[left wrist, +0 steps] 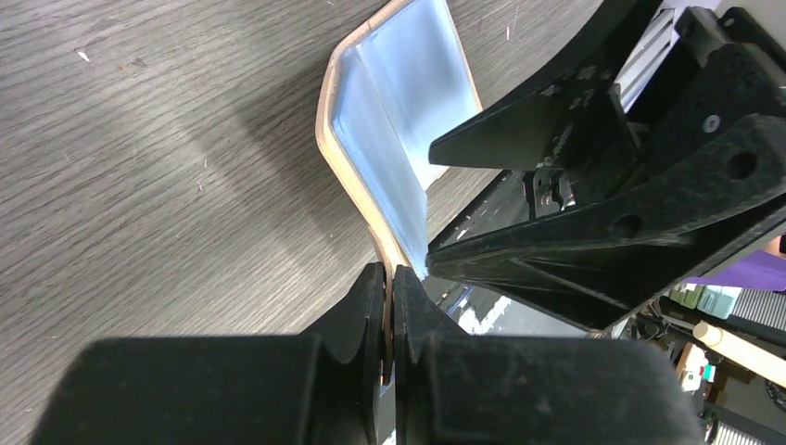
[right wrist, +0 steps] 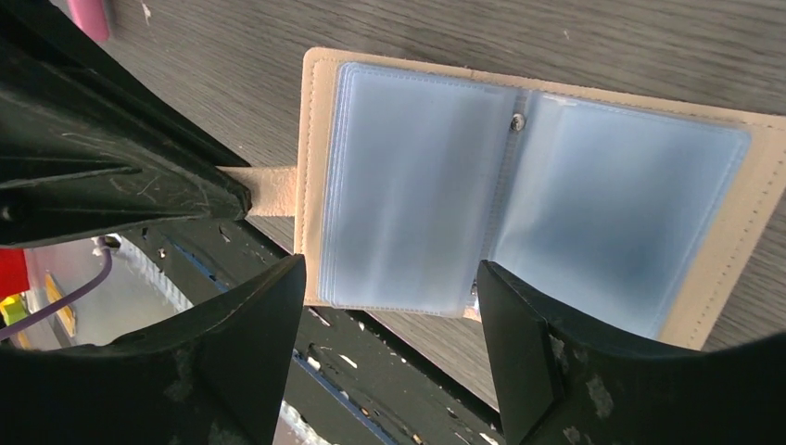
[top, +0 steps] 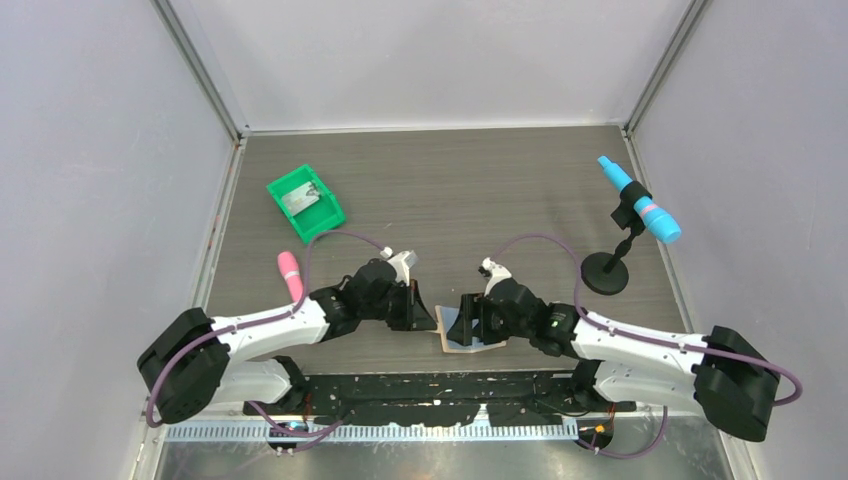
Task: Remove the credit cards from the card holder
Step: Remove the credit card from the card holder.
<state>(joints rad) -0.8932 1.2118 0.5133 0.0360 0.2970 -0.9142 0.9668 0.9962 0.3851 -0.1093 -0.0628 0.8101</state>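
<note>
The card holder (top: 468, 334) lies open at the near table edge, tan outside with pale blue clear sleeves (right wrist: 417, 185) inside. My left gripper (top: 424, 312) is shut on its tan strap tab (right wrist: 269, 191); the left wrist view shows the jaws (left wrist: 390, 278) pinching the tan edge, with the holder (left wrist: 399, 102) bent upward. My right gripper (right wrist: 389, 269) is open, with its fingers straddling the near edge of the left sleeve stack and holding nothing. I cannot tell whether credit cards sit inside the blurred sleeves. A small pale card-like piece (top: 300, 200) lies in the green bin.
A green plastic bin (top: 327, 214) stands at the back left. A pink cylinder (top: 289, 274) lies behind the left arm. A blue cylinder (top: 640, 212) on a black stand with a round base (top: 604, 272) is at the right. The black base rail (top: 420, 395) runs along the near edge.
</note>
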